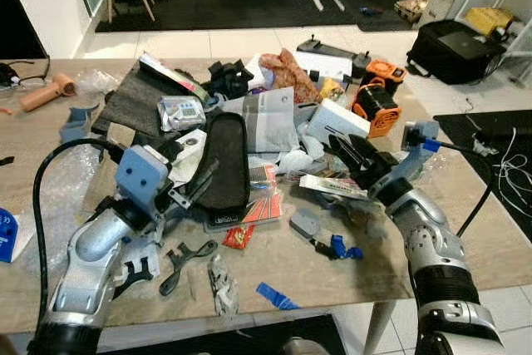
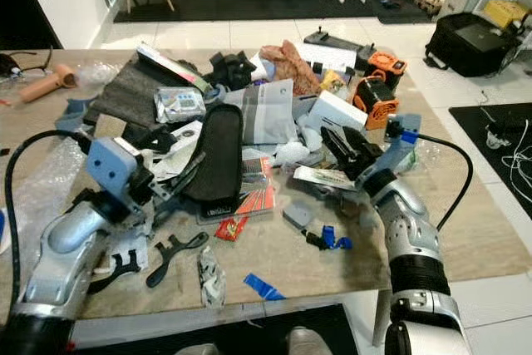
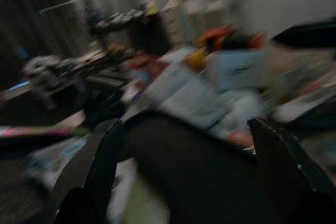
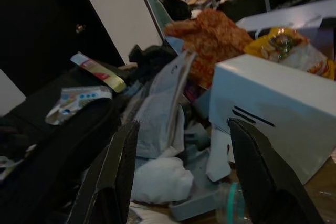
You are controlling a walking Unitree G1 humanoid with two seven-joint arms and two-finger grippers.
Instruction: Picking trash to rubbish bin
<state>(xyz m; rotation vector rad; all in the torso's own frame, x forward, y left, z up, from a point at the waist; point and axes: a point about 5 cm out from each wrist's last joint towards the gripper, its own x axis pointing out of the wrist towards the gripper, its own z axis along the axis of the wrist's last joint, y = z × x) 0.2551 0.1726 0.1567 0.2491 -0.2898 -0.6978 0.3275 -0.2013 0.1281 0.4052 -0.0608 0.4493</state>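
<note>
Covering the wooden table (image 1: 465, 230) is a heap of clutter, much of it overlapping so that lower pieces are half buried. The left gripper (image 1: 193, 187) reaches toward a long black padded case (image 1: 226, 160); its fingers (image 3: 105, 166) stand apart on either side of the case's dark bulk, though the left wrist view is blurred and dim, so contact cannot be judged. The right gripper (image 1: 349, 152) hovers with jaws apart near a white box (image 4: 278, 103) and crumpled white paper (image 4: 160, 178), gripping nothing. Trash lies loose: a red wrapper (image 1: 239, 237), a blue tape scrap (image 1: 274, 296), a crushed foil wrapper (image 1: 220, 282). An orange fan (image 1: 376, 109) sits behind the box.
</note>
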